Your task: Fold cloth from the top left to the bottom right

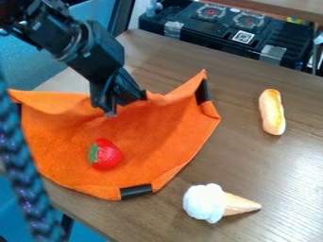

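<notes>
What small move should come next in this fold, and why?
Probably carry the top edge of the cloth over toward the bottom right: the fold should end there, and the pincer is already at the upper edge, though whether it has hold of it, I can't tell.

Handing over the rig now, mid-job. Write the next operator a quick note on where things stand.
Gripper: at the top edge of the orange cloth; whether it has hold of it, I can't tell.
Cloth: top edge rumpled, the rest on the table, a strawberry lying on it.
Off the cloth: bread to the right, ice cream cone at lower right.
Done: no fold across yet.
Left: bring the top left over to the bottom right.
</notes>
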`<move>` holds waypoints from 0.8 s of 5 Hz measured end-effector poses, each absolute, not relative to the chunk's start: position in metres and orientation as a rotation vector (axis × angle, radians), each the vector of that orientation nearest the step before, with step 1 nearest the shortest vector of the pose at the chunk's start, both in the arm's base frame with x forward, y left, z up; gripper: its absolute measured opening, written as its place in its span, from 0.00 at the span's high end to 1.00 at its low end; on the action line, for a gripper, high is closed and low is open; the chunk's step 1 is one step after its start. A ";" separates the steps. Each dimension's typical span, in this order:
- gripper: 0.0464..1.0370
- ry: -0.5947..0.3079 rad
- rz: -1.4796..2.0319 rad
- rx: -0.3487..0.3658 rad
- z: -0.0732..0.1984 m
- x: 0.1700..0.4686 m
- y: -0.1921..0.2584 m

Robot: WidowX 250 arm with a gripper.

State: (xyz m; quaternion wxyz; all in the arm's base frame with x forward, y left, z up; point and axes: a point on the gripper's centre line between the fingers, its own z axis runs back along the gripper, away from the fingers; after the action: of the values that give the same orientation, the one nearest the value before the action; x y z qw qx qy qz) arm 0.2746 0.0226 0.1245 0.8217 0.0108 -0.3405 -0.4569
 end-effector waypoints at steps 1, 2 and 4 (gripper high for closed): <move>0.99 -0.728 -1.004 0.014 0.121 0.260 0.011; 0.99 -0.727 -1.037 0.015 0.118 0.248 0.002; 0.99 -0.734 -1.078 0.008 0.119 0.234 -0.013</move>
State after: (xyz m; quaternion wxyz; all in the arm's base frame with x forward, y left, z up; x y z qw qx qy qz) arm 0.2339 -0.0127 0.1190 0.7948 0.0038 -0.3417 -0.5015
